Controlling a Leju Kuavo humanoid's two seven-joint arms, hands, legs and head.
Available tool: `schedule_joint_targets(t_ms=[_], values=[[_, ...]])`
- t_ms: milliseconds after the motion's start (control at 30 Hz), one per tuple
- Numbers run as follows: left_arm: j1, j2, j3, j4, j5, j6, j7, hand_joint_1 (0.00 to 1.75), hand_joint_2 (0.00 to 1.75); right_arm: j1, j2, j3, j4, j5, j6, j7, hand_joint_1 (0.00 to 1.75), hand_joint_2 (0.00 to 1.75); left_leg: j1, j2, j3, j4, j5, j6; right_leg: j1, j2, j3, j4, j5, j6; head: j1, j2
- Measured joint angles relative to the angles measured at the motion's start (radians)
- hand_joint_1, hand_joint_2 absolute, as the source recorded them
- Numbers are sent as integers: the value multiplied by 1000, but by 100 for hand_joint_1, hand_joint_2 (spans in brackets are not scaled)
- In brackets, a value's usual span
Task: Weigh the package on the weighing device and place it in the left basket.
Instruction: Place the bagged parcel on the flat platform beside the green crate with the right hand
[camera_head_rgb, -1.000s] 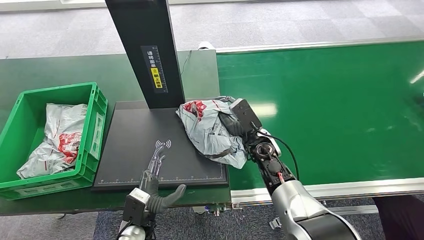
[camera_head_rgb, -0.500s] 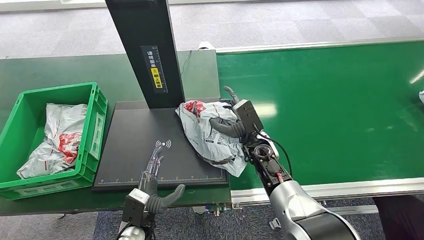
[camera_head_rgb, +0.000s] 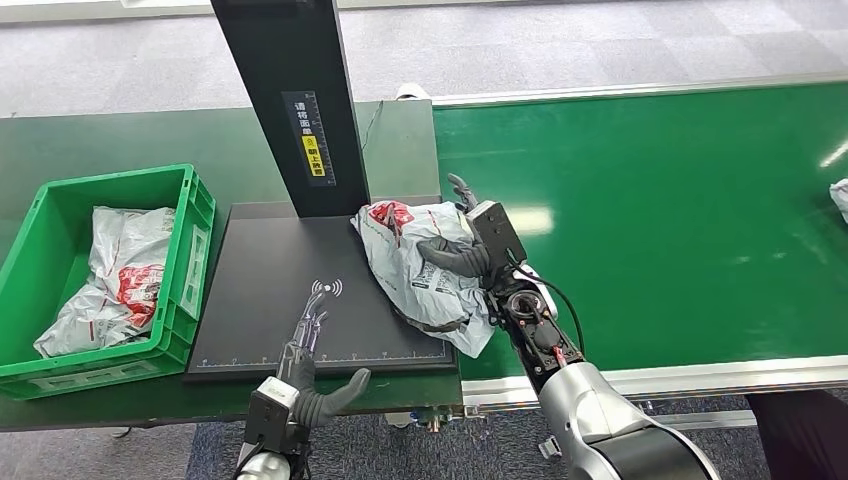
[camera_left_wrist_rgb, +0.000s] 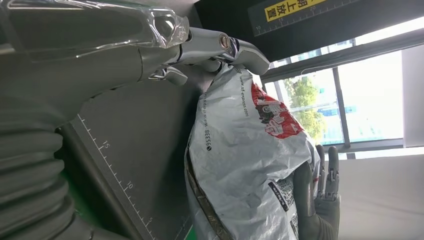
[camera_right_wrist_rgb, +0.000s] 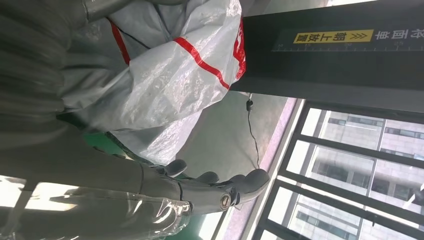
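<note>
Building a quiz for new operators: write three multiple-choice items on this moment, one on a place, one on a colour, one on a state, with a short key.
1. Where does the package lie?
A. in the basket
B. on the right part of the black weighing device, hanging over its edge
C. on the floor

2. What colour is the basket?
A. green
B. blue
C. red

3. What is the right hand doing?
A. hanging beside the body
B. pressing the post
C. resting on the package, fingers spread

Key: B, the bag overlaps the plate's right rim; A, its walls are green; C, thumb lies across the bag, fingers apart.
</note>
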Motion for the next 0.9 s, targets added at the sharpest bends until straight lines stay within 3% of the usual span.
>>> schedule_joint_targets(t_ms=[267,400,500,600,767,900], values=[[4,0,0,-1,5,13,0,0,175,13,30,0,-9,-53,132,-26,0,175,0,0,0,0,0,0,0,0,0,0,0,0,0,0],[23,3,1,-24,2,36,-3,0,175,53,49,0,-75,-170,261,-79,0,175,0,0,0,0,0,0,0,0,0,0,0,0,0,0],[39,11,8,-77,-10,65,-1,0,175,185,51,-5,-257,-381,391,-70,0,175,0,-4,0,0,0,0,0,-3,1,0,-2,1,0,0],[58,23,32,-150,-20,71,16,0,175,343,41,-35,-462,-548,456,-31,0,175,0,-6,-1,0,-1,-1,0,-5,1,0,-3,1,0,0],[86,31,56,-242,-48,63,23,0,175,487,31,-120,-639,-609,499,-19,0,175,0,-6,-1,0,-2,-1,0,-5,1,-1,-3,1,0,0],[96,31,60,-286,-57,59,23,0,175,549,32,-169,-711,-609,512,-18,0,175,0,-5,-1,0,-2,-1,0,-4,1,-1,-3,1,0,0]])
